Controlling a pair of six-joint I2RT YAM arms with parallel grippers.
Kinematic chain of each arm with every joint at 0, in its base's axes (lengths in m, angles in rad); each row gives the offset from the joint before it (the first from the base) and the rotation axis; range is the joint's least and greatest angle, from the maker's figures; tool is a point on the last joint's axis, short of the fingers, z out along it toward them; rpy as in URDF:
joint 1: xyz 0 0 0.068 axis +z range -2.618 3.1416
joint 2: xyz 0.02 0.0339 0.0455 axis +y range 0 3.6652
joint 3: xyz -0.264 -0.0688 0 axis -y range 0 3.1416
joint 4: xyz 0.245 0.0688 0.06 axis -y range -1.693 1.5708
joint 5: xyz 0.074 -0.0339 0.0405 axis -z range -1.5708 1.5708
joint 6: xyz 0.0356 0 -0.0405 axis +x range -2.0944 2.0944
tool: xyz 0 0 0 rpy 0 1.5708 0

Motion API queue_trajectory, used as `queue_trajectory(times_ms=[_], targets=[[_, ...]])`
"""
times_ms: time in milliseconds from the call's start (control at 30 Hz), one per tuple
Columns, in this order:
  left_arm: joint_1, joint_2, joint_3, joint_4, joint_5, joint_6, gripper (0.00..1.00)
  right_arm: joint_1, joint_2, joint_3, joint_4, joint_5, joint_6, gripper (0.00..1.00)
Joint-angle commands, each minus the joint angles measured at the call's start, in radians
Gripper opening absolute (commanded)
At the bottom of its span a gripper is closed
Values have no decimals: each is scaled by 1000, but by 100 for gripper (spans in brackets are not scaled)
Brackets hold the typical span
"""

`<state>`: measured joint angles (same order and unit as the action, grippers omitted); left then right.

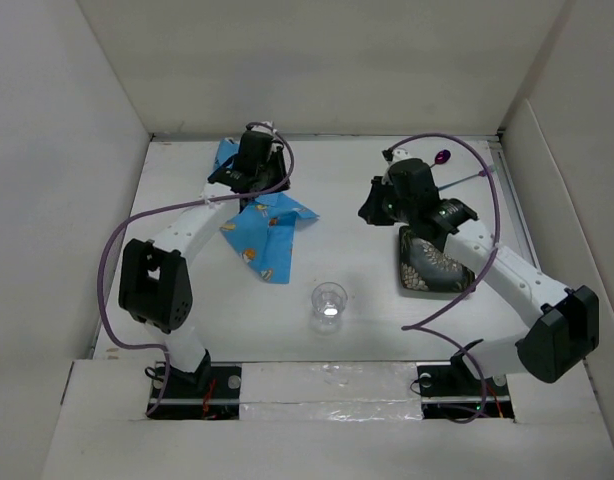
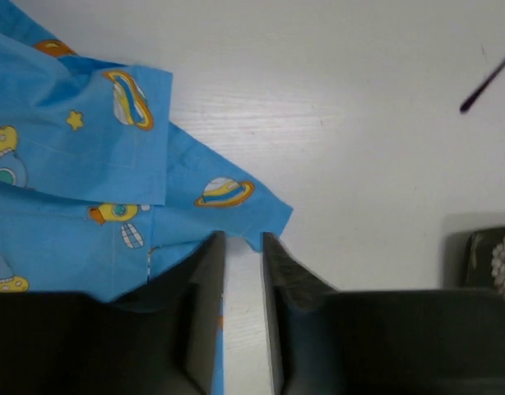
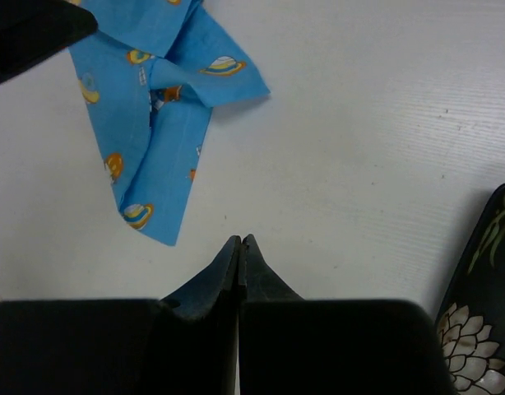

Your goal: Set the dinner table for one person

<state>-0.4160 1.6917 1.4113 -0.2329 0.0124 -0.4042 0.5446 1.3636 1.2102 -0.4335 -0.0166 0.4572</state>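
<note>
My left gripper [image 2: 244,243] is released: its two fingers stand a little apart, and through the narrow gap I see the white bench [image 2: 359,123] below. The blue cloth with the space cartoon print [image 2: 88,164] lies crumpled on the bench, ahead of this gripper and to its left. One corner of the cloth reaches, in my wrist view, past the tip of my left finger [image 2: 211,255]. This finger does not touch the cloth, because the cloth lies well below it.

My right gripper [image 3: 240,240] is clenched, the fingers pressed together with nothing between them. It hangs over bare bench, well apart from the cloth, which lies ahead of it and to its left. To the right of this gripper, near to it, is a dark rectangular plate with a flower pattern [image 3: 483,329].

In the top view a clear glass cup [image 1: 329,303] stands upright on the bench, behind both grippers and between my two arms.
</note>
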Motion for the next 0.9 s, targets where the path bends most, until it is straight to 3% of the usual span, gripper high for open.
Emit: queue_trajectory(times_ms=[0, 33, 67, 100, 133, 233, 333, 533, 867], targets=[[6, 56, 92, -89, -110, 54, 21, 2, 23, 17, 52, -54, 5, 1], [6, 75, 128, -159, -174, 47, 7, 14, 23, 17, 53, -55, 5, 2], [6, 86, 123, -170, -204, 35, 4, 14, 19, 14, 52, -54, 5, 2], [6, 44, 10, -133, -254, -5, 4, 14, 12, -4, 53, -51, 5, 4], [6, 43, 9, -103, -255, -5, 7, 14, 12, -5, 53, -51, 5, 4], [51, -41, -143, 14, -221, -97, 36, 23, -1, -29, 52, -54, 9, 5], [118, -70, -231, 127, -155, -166, 47, 32, -15, -49, 47, -54, 14, 6], [152, 23, -224, 275, -84, -220, 51, 61, -31, -69, 26, -51, 17, 9], [161, 206, -106, 294, -66, -229, 50, 84, -50, -81, 6, -26, 29, 10]])
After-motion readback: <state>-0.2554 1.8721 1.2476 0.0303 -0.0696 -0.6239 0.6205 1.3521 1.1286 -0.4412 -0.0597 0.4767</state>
